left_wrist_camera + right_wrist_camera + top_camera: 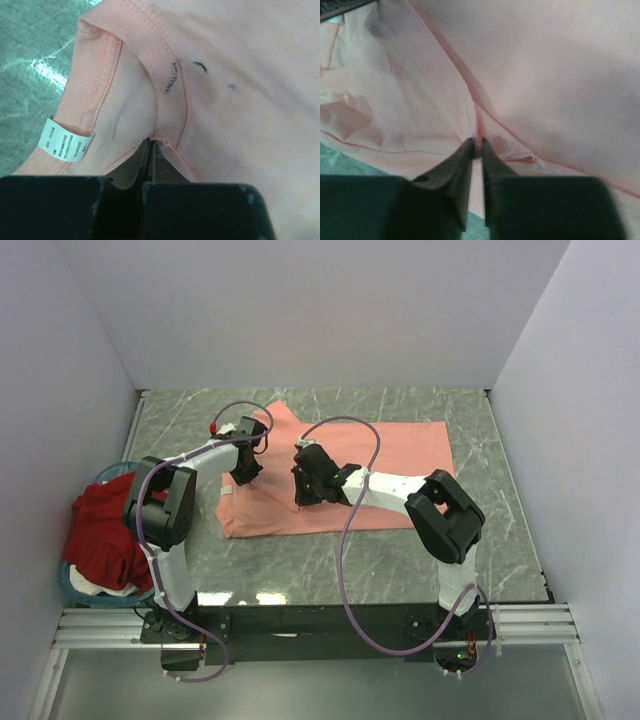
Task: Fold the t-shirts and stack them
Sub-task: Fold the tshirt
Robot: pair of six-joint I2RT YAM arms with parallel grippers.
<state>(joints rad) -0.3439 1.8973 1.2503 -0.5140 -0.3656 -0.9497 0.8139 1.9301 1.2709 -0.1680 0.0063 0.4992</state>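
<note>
- Cotton nearest me: the dark red t-shirt (100,530) lies heaped in the teal basket (112,473) at the left of the bench (500,540), untouched, so by my reckoning its turn comes later.
- Just beyond it, the salmon-pink t-shirt (400,455) lies spread on the bench, mostly flat. Its body runs to the right and its neck end to the left, with some rumpling near the neck.
- The right end effector (476,144) is down on the shirt's middle, its tips pinched on a raised ridge of the pink cloth. I cannot tell how many layers it has.
- A little further back, the left end effector (150,145) is closed tight on the edge of the collar (170,75), near the white label (65,141).
- The step in hand looks like a first fold. To do it well, I'd have both arms lift together and only a little, so the cloth between them is taut and drags no wrinkle.
- Both pinches seem thin, and a quick pull could slip the collar free, so go slowly.
- Carry the held edge across to meet the opposite edge, lay it flat, and let go only once it rests.
</note>
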